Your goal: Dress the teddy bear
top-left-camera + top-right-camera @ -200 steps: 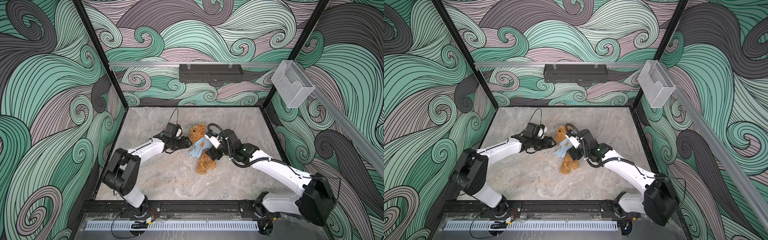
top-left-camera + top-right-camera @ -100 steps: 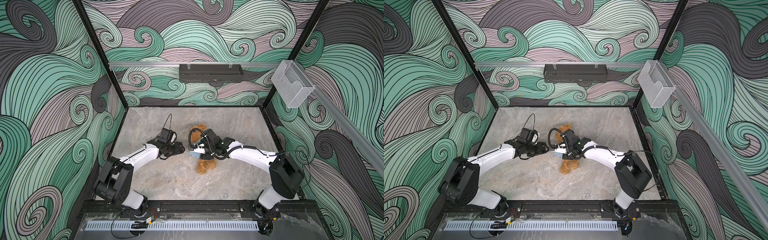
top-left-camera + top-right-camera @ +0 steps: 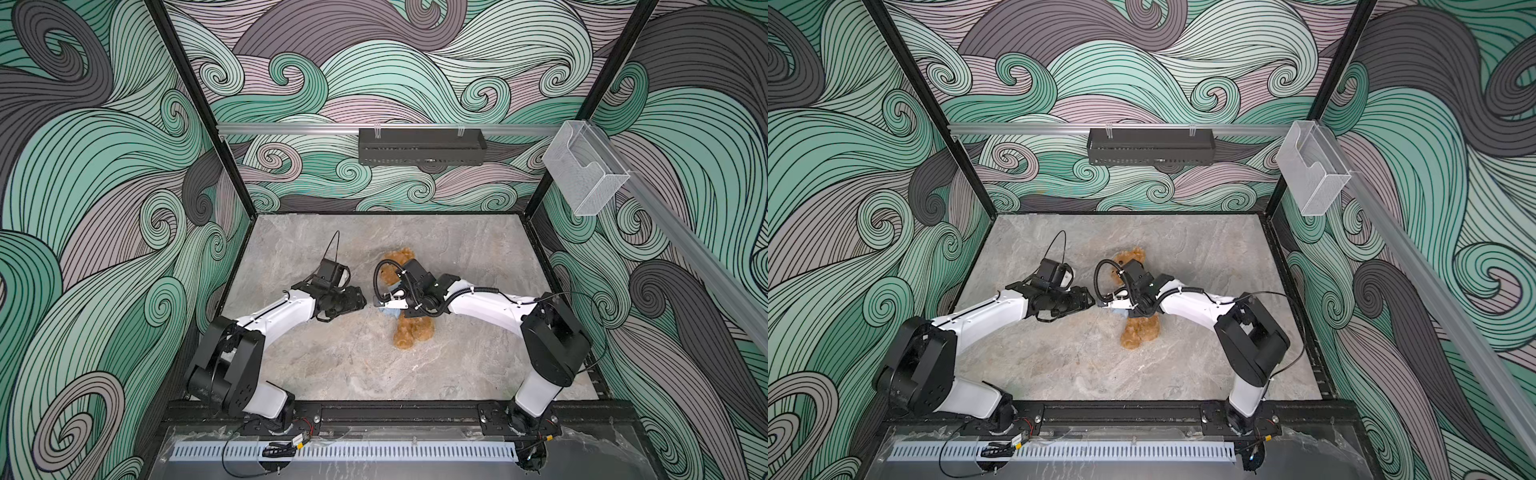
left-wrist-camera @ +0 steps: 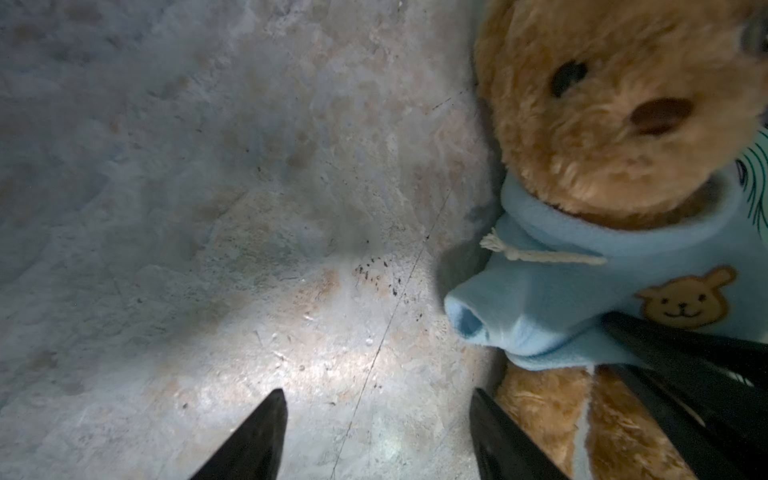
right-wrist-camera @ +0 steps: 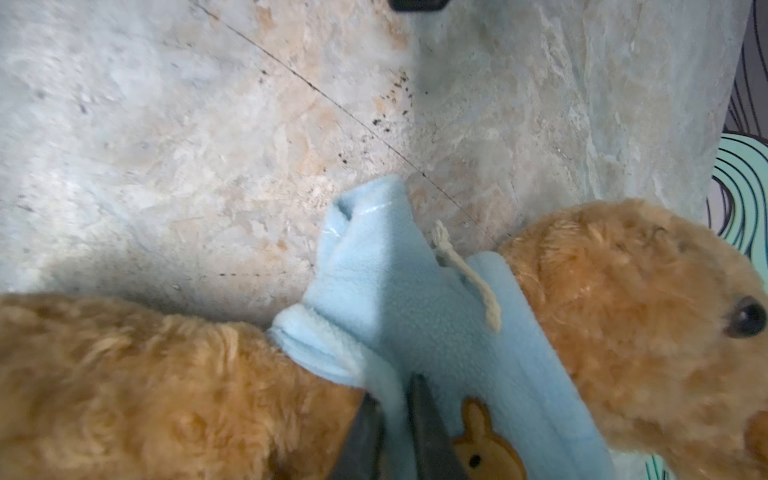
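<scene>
The teddy bear (image 3: 412, 334) (image 3: 1140, 332) lies on its back mid-floor, head toward the back wall, largely covered by my right wrist in both top views. It wears a light-blue hooded garment (image 4: 552, 307) (image 5: 386, 274) around neck and chest, with one empty sleeve (image 4: 469, 320) sticking out sideways. My right gripper (image 5: 392, 386) (image 3: 381, 306) is shut on a fold of the garment's lower edge at the bear's belly. My left gripper (image 4: 378, 395) (image 3: 363, 303) is open and empty, low over the floor just left of the bear's side, near the sleeve.
The grey stone floor (image 3: 332, 365) is walled on three sides. A black box (image 3: 422, 146) hangs on the back wall and a silver-white wire-mesh bin (image 3: 584, 166) on the right wall. The black base rail (image 3: 395, 413) runs along the front edge.
My right arm swung over the bear and its gripper closed on the garment's hem. My left gripper drew back a little from the bear's head and stayed open.
</scene>
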`<action>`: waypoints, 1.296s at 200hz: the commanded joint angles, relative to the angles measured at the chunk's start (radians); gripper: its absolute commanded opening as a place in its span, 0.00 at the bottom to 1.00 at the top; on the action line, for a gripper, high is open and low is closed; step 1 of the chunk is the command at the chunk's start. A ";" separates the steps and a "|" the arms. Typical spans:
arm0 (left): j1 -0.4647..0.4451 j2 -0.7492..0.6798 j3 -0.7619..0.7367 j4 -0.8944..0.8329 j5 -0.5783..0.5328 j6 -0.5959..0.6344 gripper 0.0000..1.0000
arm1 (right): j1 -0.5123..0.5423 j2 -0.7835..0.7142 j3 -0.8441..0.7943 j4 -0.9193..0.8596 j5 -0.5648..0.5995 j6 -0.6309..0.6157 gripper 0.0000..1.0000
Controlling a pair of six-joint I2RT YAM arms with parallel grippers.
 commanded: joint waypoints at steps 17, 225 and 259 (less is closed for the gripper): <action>-0.027 -0.136 -0.099 0.157 -0.001 0.033 0.69 | -0.005 -0.062 -0.046 0.082 -0.078 0.145 0.00; -0.350 0.026 0.022 0.370 -0.181 1.006 0.74 | -0.182 -0.346 -0.523 0.747 -0.588 0.670 0.00; -0.362 0.103 0.085 0.342 -0.197 1.012 0.72 | -0.194 -0.336 -0.529 0.770 -0.621 0.690 0.00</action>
